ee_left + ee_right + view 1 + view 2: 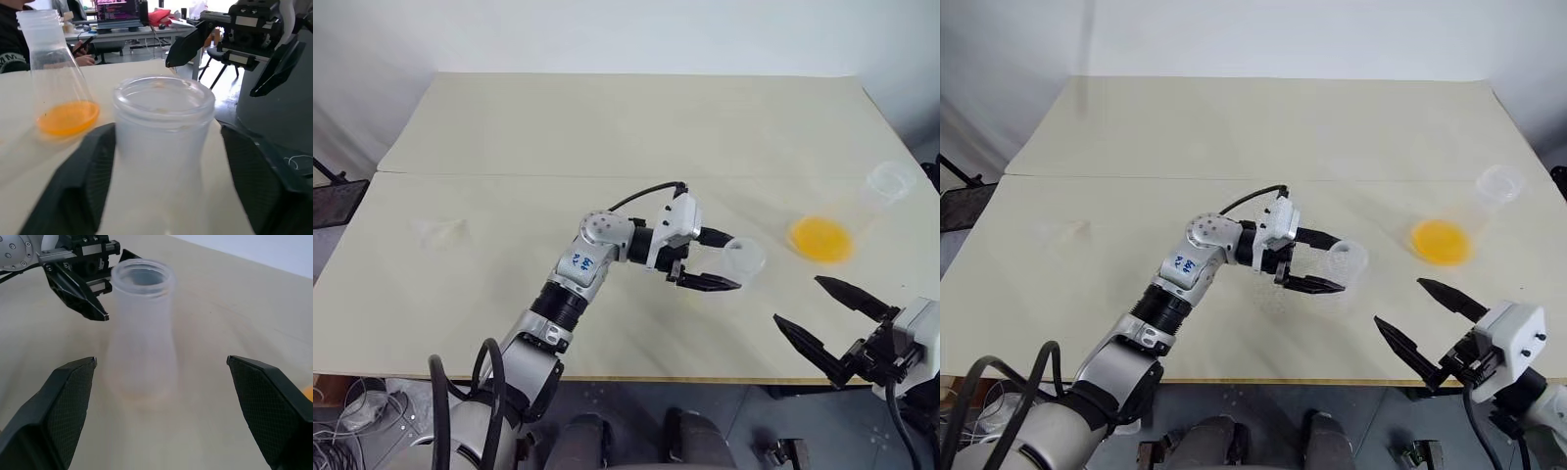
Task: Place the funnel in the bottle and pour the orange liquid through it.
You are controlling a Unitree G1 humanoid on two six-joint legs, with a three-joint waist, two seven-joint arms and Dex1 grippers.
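A frosted, translucent wide-mouthed plastic bottle (744,260) stood upright near the middle of the pale tabletop (607,137), between the parted fingers of the left gripper (724,259), which reached in level from the left. A clear conical flask holding orange liquid (821,239) was set to the bottle's right, nearer the table's right edge. The right gripper (832,321), fingers spread wide, was held at the front right corner, before the flask and apart from the bottle. A small clear plastic funnel (442,231) lay far off on the table's left side.
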